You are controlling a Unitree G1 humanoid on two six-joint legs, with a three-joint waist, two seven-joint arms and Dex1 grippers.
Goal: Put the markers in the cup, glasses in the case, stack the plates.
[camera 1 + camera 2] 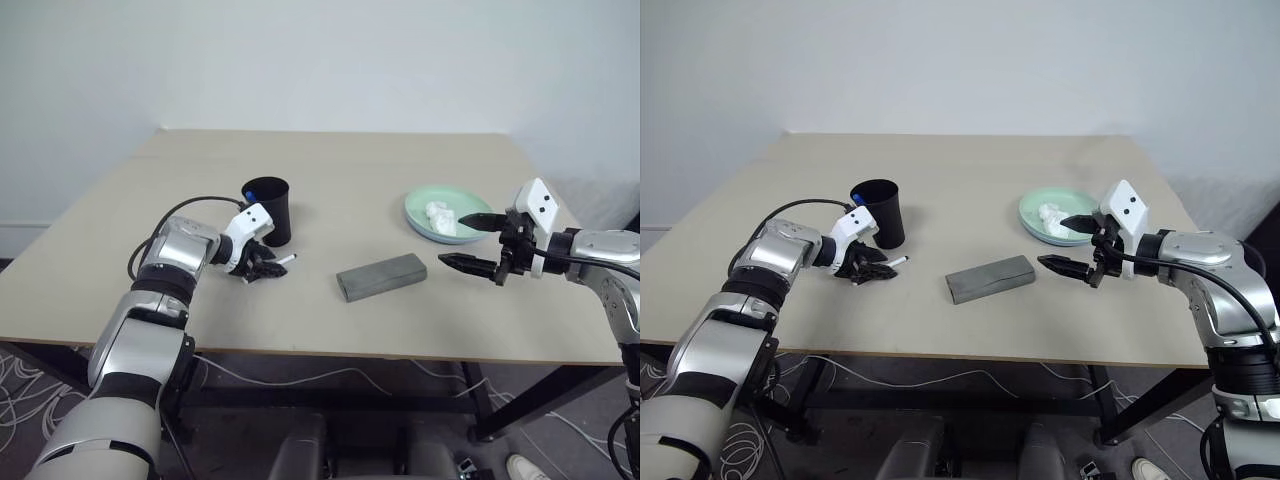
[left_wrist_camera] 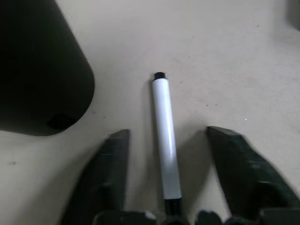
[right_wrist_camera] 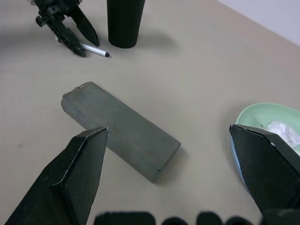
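Flat on the table, a slim white marker [image 2: 166,145] lies between the left gripper's [image 2: 168,154] part-open jaws.

Even soft light, faint shadows, blurred foreground

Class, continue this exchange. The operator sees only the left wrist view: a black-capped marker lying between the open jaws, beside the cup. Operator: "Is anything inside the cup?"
Observer: Yes, a blue-capped marker stands in the cup.
Operator: Is the case open?
Observer: No, the grey case lies mid-table with its lid shut.
Operator: Where is the other arm?
Observer: The right gripper hovers, jaws open, beside the green plate.
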